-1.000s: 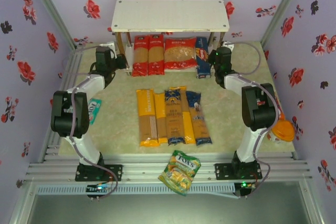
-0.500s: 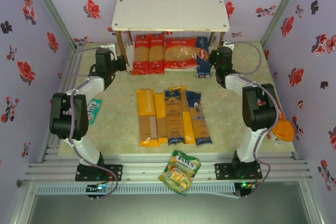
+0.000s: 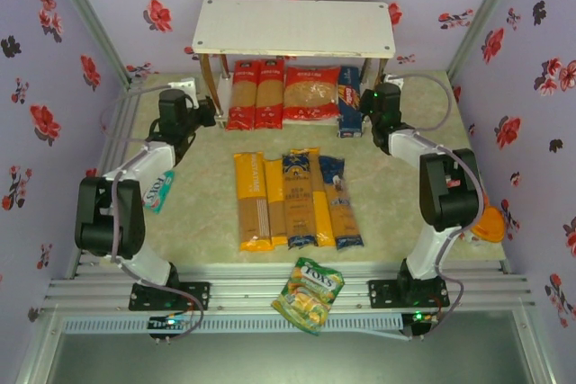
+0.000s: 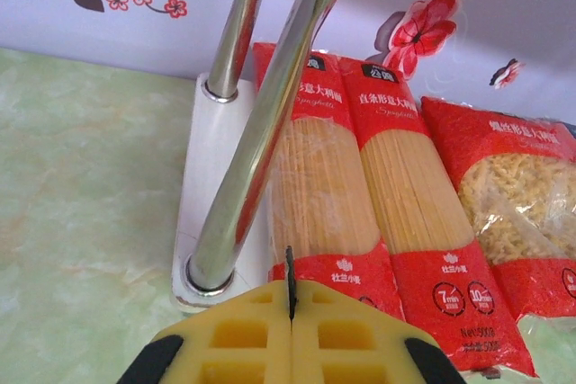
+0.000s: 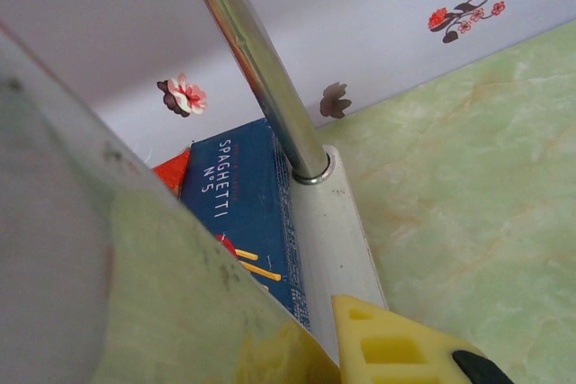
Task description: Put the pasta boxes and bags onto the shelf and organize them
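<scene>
Closed, empty left gripper (image 4: 290, 299) sits just beside a leg (image 4: 261, 123) of the shelf (image 3: 292, 26) at the table (image 3: 202, 213)'s far edge; a sideways nudge could shift the shelf. The right gripper (image 3: 367, 105) is slightly open.

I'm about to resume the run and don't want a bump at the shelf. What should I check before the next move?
1. Left end effector shut and empty: ok.
2. Left end effector free of the shelf's front leg: cannot tell; the leg stands just ahead of it.
3. Right end effector open or shut: slightly open; it sits beside the dark-blue spaghetti box.
4. Shelved packs lie flat, side by side (two red spaghetti bags, red short-pasta bag, the box): ok.
5. All pasta shelved: not ok; a row of long spaghetti packs lies on the table.
</scene>
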### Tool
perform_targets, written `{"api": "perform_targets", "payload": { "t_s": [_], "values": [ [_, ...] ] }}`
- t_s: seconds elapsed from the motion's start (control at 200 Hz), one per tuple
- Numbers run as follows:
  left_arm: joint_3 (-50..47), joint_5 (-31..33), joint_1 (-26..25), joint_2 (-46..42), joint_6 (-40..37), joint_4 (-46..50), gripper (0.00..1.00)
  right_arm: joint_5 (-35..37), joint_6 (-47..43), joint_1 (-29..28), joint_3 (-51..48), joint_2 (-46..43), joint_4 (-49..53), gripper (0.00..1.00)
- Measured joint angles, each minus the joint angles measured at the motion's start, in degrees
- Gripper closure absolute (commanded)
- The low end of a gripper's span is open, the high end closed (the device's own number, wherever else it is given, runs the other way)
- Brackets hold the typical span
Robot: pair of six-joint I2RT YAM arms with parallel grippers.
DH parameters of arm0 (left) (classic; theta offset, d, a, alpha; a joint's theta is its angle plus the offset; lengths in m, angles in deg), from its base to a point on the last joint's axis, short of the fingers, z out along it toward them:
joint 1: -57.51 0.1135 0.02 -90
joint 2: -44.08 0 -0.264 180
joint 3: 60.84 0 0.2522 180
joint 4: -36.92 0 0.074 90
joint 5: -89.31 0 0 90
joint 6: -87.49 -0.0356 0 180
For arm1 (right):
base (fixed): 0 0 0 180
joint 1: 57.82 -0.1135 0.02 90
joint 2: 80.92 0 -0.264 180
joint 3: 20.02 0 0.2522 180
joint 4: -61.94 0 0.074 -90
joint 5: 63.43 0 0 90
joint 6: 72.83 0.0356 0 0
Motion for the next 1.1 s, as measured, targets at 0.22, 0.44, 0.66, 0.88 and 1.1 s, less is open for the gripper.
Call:
{"api": "perform_targets", "payload": {
  "t_s": [0.22, 0.44, 0.66, 0.88, 1.1],
  "values": [
    [-2.1, -1.5, 0.0, 0.0, -0.8, -5.2, 0.52, 0.0, 0.3, 0.0, -0.2, -0.4, 0.8, 1.00],
    [0.0, -4.0, 0.0, 2.1, -4.3, -8.2, 0.47, 0.0, 0.4, 0.0, -0.2, -0.4, 1.0, 1.00],
    [2.5, -4.5, 0.6, 7.2, -6.2, -11.5, 0.48, 0.0, 0.5, 0.0, 0.8, -0.4, 2.5, 1.00],
    [4.4, -1.7, 1.1, 11.5, -5.6, -16.4, 0.72, 0.0, 0.8, 0.1, 1.7, -0.4, 4.3, 1.00],
    [7.5, -1.4, 1.2, 15.2, -4.5, -19.4, 0.53, -0.1, 0.9, 0.1, 2.2, -0.4, 5.4, 1.00]
  ]
}}
